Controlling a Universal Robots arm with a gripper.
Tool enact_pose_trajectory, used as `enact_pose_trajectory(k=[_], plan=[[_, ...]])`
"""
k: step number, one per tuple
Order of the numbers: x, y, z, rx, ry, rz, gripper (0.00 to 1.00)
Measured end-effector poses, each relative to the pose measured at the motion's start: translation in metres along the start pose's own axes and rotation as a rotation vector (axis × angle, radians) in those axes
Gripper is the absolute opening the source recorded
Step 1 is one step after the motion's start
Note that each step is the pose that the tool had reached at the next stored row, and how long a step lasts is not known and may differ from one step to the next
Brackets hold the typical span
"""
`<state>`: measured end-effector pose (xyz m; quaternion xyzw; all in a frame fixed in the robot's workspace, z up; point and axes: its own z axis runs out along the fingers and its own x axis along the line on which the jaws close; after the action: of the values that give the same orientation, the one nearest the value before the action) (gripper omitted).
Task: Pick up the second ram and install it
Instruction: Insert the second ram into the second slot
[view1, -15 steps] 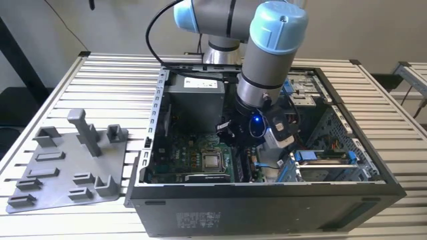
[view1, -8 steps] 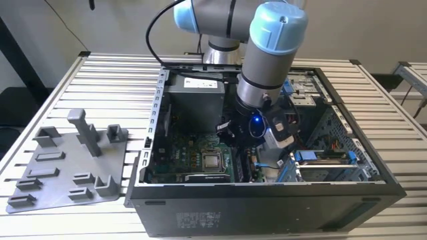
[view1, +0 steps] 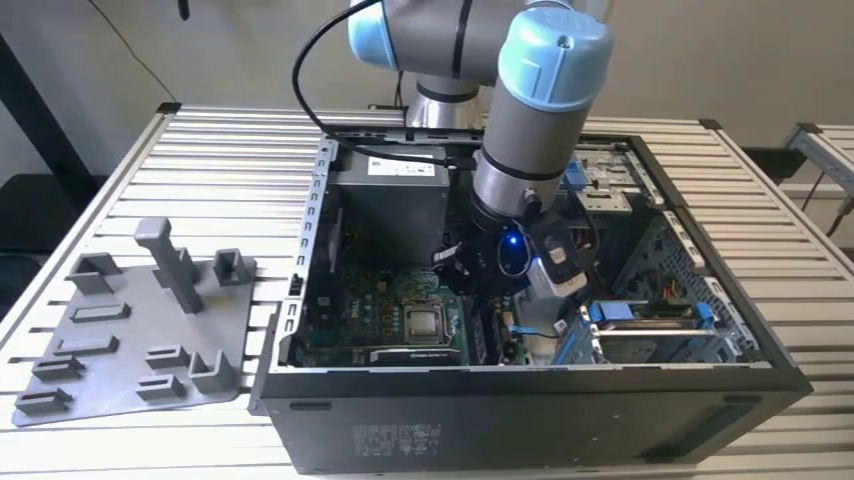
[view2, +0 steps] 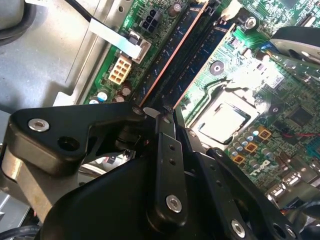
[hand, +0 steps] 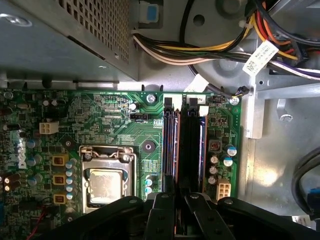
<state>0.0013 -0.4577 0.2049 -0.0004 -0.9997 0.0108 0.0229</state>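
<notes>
First wrist view, pincer (hand: 175, 192) over thin dark ram (hand: 171, 145)

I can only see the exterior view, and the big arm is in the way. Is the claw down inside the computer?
Observer: Yes. In the first wrist view the claw sits right over one end of the memory slots on the green board.
Operator: Are there ram sticks in the slots?
Observer: Two, it seems. One ram stick and another ram stick stand on edge, side by side.
Operator: Is anything else close to the claw?
Observer: A small white plug sits on the board beside the sticks, near the claw's end of them.
</notes>
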Motion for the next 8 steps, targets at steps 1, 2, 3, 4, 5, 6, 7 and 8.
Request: enact_pose_trajectory(k=[1, 2, 3, 4, 5, 6, 7, 8], plan=[[0.0000, 0.0000, 0.0001, -0.0001, 0.0000, 0.000, 0.14], [0.0000, 0.0000, 0.0001, -0.0002, 0.0000, 0.000, 0.14], [0.0000, 0.0000, 0.0001, -0.0002, 0.0000, 0.000, 0.14], [0.0000, 0.0000, 0.0001, -0.0002, 0.0000, 0.000, 0.14], [0.0000, 0.0000, 0.0001, -0.0001, 0.0000, 0.000, 0.14], [0.0000, 0.0000, 0.0001, -0.0001, 0.0000, 0.000, 0.14], [0.0000, 0.0000, 0.0001, -0.0002, 0.0000, 0.000, 0.14], [-0.0002, 0.0006, 0.0015, -0.0043, -0.0011, 0.000, 0.14]])
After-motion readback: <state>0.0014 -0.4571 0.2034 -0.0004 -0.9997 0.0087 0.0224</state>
